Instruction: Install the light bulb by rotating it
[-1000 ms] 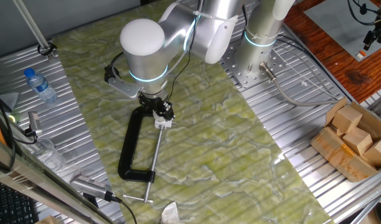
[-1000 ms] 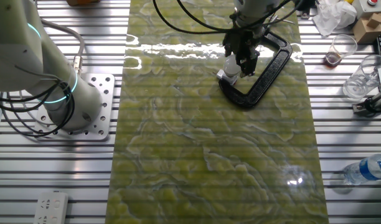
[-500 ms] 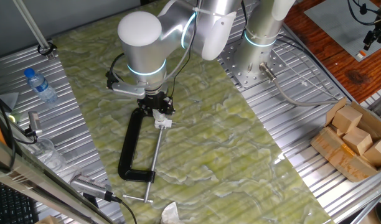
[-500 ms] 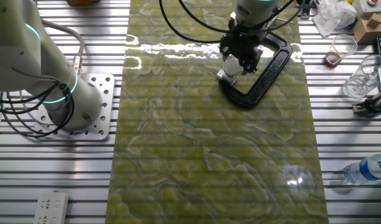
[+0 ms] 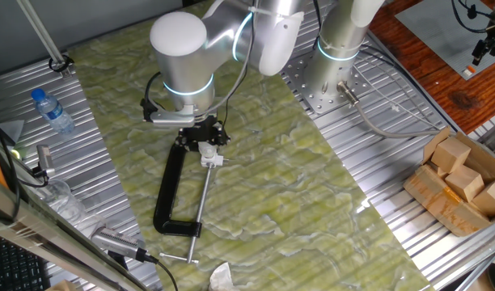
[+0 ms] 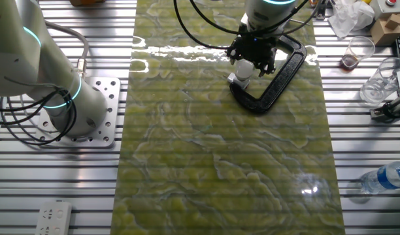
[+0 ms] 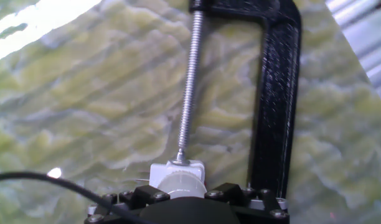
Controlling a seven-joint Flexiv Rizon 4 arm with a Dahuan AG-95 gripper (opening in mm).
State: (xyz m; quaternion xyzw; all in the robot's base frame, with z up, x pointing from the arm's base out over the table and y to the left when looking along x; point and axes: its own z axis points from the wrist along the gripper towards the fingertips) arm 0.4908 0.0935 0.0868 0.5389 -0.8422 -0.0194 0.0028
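While the claw (image 6: 253, 62) sits clenched around the light bulb (image 6: 245, 68), which stands in the white socket block (image 5: 212, 161) pinned by the black C-clamp (image 5: 172, 191) on the counter (image 6: 206, 156), the twist should stay centred on the bulb's axis, with light downward pressure. Threads and seating depth are hidden; the hand view shows only the bulb's lower edge.

Gripper (image 6: 252, 61) over the light bulb (image 6: 244, 68), beside the black C-clamp (image 6: 278, 81).
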